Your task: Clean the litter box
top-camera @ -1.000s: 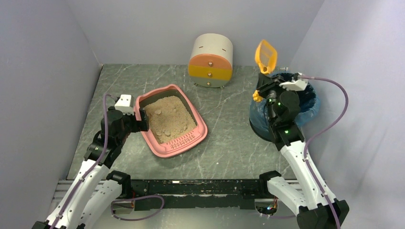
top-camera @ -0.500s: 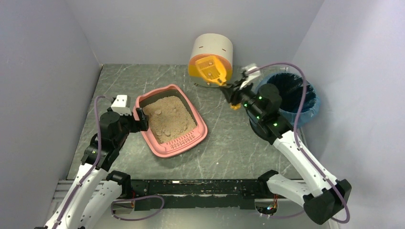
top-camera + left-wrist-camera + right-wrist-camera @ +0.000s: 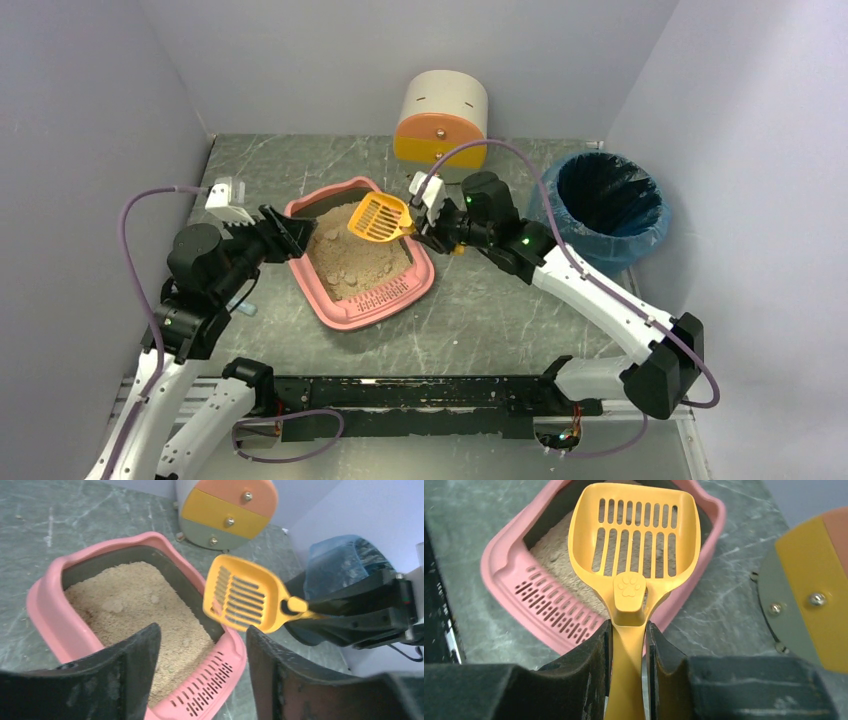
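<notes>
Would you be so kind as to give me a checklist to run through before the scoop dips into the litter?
1. Yellow slotted plastic scoop clamped in right hand: ok.
2. Scoop empty: ok, slots clear.
3. Scoop above pink plastic litter box: ok.
4. Left hand bracing the box: not ok, open well above its rim, nothing clamped.
5. Lumps in beige litter: ok, a few visible.
6. Blue-lined round bin unobstructed: ok.
</notes>
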`<state>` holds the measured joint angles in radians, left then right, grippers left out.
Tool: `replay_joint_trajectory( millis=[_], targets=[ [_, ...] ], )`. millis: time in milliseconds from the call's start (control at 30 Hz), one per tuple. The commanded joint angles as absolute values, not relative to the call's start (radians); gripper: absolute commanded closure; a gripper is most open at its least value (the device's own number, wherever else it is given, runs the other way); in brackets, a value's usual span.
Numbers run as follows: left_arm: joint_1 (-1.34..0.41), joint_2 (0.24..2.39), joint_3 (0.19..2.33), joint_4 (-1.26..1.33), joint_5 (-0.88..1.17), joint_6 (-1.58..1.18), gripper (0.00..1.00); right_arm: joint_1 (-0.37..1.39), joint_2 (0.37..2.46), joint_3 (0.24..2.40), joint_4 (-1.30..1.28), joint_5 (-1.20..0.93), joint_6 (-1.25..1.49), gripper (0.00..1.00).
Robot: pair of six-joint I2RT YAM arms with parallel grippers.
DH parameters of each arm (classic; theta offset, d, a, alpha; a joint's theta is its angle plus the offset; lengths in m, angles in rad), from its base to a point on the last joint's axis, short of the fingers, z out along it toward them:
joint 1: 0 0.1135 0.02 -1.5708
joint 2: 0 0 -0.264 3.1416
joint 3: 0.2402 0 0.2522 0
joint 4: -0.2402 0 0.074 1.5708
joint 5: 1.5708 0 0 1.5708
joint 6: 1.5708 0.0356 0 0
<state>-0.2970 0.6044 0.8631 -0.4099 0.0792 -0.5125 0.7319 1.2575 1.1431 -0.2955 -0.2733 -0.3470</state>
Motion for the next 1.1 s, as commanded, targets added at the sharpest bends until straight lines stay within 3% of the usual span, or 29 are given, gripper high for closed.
replay_joint_trajectory(
  millis=[0, 167, 433, 700, 867, 967, 1067],
  targets=[
    [-0.298, 0.645, 0.884, -0.378, 0.208, -0.571, 0.37, 0.757, 1.236, 1.158, -0.353, -0.418, -0.458, 1.00],
    [-0.297, 0.711, 0.894, -0.426, 0.218, -0.521, 0.37, 0.758, 1.177, 1.085, -0.307, -0.516, -0.506, 1.00],
    [-0.298, 0.782, 0.848, -0.324, 0.495, -0.610, 0.28, 0.759, 1.145, 1.046, -0.259, -0.631, -0.532, 1.00],
    [-0.298, 0.777, 0.798, -0.339, 0.521, -0.623, 0.34, 0.758, 1.121, 0.983, -0.098, -0.719, -0.435, 1.00],
    [-0.298, 0.773, 0.812, -0.328, 0.582, -0.663, 0.49, 0.758, 1.113, 0.948, -0.008, -0.752, -0.380, 1.00],
    [-0.298, 0.764, 0.839, -0.349, 0.590, -0.658, 0.71, 0.759, 1.115, 0.940, 0.020, -0.752, -0.361, 1.00],
    [-0.298, 0.751, 0.854, -0.363, 0.589, -0.660, 0.83, 0.759, 1.121, 0.961, 0.005, -0.740, -0.369, 0.97]
  ],
)
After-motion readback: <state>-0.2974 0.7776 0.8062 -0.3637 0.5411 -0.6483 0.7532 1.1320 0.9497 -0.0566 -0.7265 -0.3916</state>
